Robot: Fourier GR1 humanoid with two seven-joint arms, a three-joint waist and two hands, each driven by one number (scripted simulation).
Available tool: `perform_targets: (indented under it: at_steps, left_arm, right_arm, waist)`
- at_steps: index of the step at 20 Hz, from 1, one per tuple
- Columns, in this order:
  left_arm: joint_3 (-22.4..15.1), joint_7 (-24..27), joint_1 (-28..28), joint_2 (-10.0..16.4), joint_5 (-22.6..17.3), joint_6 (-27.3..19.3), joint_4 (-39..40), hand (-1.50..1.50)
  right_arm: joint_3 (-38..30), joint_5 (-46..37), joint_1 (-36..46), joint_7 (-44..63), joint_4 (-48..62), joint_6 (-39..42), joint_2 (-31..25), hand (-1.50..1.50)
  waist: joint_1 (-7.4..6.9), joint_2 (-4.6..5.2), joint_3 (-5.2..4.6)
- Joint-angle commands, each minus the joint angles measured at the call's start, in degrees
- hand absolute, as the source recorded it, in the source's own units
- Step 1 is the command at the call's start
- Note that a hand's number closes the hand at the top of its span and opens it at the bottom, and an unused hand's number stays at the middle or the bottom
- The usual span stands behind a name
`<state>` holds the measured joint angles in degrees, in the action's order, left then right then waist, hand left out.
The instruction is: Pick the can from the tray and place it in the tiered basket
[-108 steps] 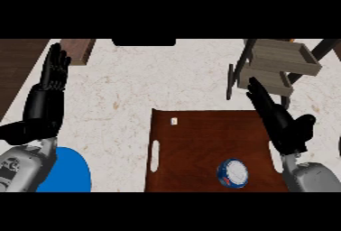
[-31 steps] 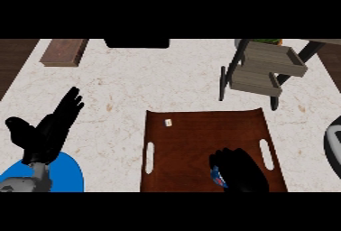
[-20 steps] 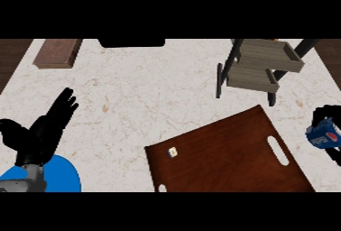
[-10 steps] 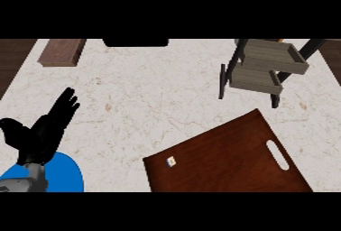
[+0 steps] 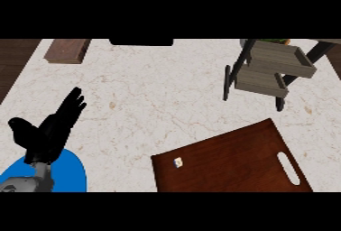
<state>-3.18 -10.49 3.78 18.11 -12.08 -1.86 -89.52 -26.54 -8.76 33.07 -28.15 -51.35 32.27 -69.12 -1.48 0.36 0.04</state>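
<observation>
By now, the right hand and the blue can it carried have gone out past the right edge. We see neither now, so we cannot tell where the can is or how that hand stands. The dark brown wooden tray (image 5: pixel 226 158) lies skewed at the lower right on the white marbled desk (image 5: pixel 153 99). The grey wooden tiered basket (image 5: pixel 273 67) stands at the upper right. Our left hand (image 5: pixel 50 131) rests open, fingers straight, at the lower left above a round blue plate (image 5: pixel 72 175). Dark wood floor (image 5: pixel 13 63) borders the desk at the upper left, near a brown wooden block (image 5: pixel 66 49).
</observation>
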Motion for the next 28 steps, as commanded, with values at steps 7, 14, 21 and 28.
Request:
perform_targets:
  at_steps: [7, 14, 21, 28]
  left_arm:
    - [1.17, 1.27, 0.97, -0.71, 0.86, 1.27, 2.45, 0.0]
    - [0.31, -2.18, 1.28, -2.59, 1.85, -0.41, -0.26, 0.0]
    - [2.71, -0.72, -1.34, -1.76, 1.26, 1.79, -1.09, 0.0]
    - [1.78, -0.18, 0.0, -3.57, 3.3, 1.46, 0.01, 0.0]
  right_arm:
    - [8.66, 3.59, 20.88, 17.59, -4.82, 7.22, 2.45, 1.5]
    - [14.14, 3.5, 28.53, 32.16, -9.44, 2.29, 14.12, 1.5]
    - [16.62, 1.65, 27.1, 37.26, -13.58, 0.33, 19.62, 1.5]
    - [20.08, -1.64, 33.95, 43.52, -10.15, 0.08, 23.77, 1.5]
  waist:
    - [-0.09, -0.22, -0.18]
    - [0.68, -0.44, -0.13]
    - [1.2, -0.47, -0.07]
    - [0.74, -0.3, -0.1]
